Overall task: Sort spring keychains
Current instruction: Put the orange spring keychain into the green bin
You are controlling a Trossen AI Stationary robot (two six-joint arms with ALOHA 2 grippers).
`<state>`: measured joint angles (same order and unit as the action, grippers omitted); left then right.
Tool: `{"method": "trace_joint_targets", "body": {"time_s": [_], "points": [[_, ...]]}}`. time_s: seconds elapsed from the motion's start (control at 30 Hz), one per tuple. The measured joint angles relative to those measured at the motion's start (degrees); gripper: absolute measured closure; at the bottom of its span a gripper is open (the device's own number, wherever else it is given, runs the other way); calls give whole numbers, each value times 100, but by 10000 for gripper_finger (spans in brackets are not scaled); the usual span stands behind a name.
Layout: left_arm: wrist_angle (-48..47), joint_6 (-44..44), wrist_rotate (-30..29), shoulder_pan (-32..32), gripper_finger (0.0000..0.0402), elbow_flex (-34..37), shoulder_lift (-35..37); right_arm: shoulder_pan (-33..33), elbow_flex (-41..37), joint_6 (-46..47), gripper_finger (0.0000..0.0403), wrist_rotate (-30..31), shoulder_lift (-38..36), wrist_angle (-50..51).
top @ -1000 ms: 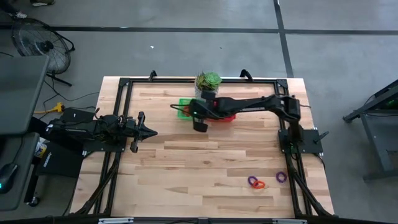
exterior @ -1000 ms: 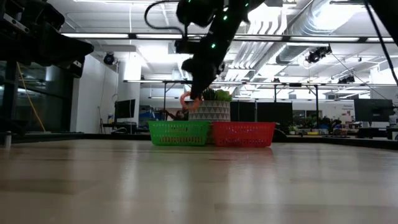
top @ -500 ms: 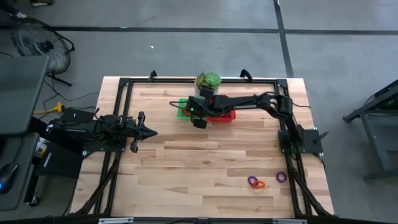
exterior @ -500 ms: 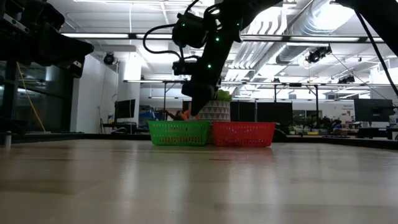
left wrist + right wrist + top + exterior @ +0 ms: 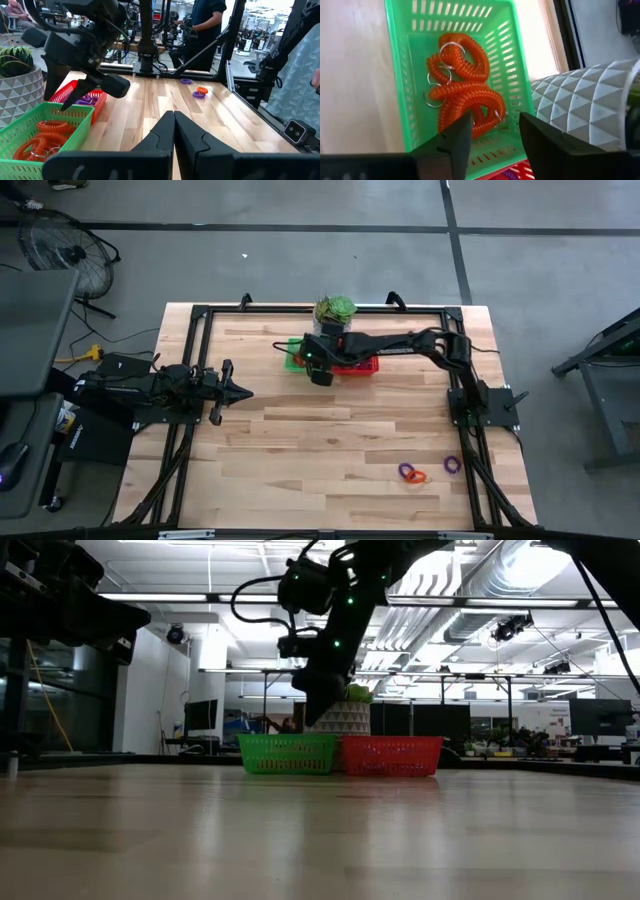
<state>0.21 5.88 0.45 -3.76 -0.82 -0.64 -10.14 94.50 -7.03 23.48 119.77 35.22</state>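
My right gripper (image 5: pixel 495 132) is open and empty, pointing down over the green mesh basket (image 5: pixel 395 75). It also shows in the high view (image 5: pixel 307 360) and the low view (image 5: pixel 318 712). Several orange spring keychains (image 5: pixel 465 100) lie in a heap on the green basket's floor. The red basket (image 5: pixel 80 95) beside it holds purple keychains (image 5: pixel 89 99). Two purple keychains (image 5: pixel 406 471) (image 5: pixel 452 464) and one orange keychain (image 5: pixel 417 477) lie loose on the table near the right front. My left gripper (image 5: pixel 173 125) is shut and empty at the table's left side (image 5: pixel 240 391).
A white faceted planter (image 5: pixel 580 105) with a green plant (image 5: pixel 335 309) stands just behind the two baskets at the table's far edge. The black frame rails (image 5: pixel 190 330) run round the table. People stand in the room beyond the table (image 5: pixel 205 20).
My right gripper has stayed over the green basket and gone a little down. The orange keychain that hung at its fingers has left them and no longer shows below the gripper in the low view.
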Motion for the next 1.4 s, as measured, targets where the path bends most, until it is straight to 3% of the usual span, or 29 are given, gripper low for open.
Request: {"method": "trace_joint_targets", "body": {"time_s": [0.23, 0.67, 0.8, 1.03, 1.4], "points": [[2, 1, 0, -1, 401, 0, -1, 12, 0, 852, 215, -397, -338, 298], [2, -1, 0, 1, 401, 0, -2, 242, -238, 2273, 218, -2481, -1061, 1896], [0, 0, 0, 0, 401, 0, 0, 324, -897, 2462, 218, -2799, -1439, 1732], [0, -1, 0, -1, 401, 0, 0, 562, -2397, 3093, 226, -2821, -2411, 1331], [0, -1, 0, -1, 401, 0, 0, 1711, -4035, 5320, 229, -3197, -3547, 1229]]}}
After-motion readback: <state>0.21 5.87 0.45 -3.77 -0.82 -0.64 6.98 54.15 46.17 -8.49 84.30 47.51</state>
